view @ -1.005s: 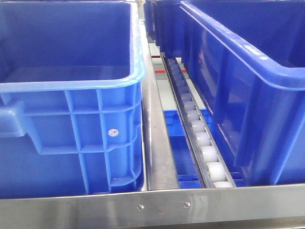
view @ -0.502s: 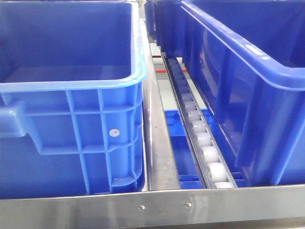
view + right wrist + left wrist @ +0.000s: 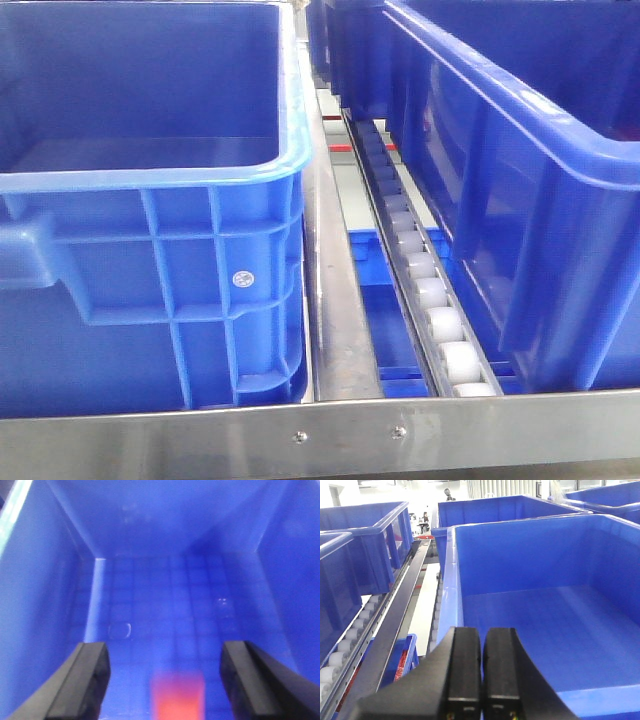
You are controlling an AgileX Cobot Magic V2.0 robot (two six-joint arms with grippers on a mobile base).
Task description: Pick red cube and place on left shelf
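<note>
surface: roller rack point(image 3: 425, 290) | on it: blue bins point(image 3: 150, 200)

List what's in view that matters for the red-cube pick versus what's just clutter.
Job:
- red cube, blurred, on the bin floor between the open right gripper's fingers
- blue bin holding it
- left gripper, shut, empty

Just there:
- other blue bins
- roller track
- steel rail
</note>
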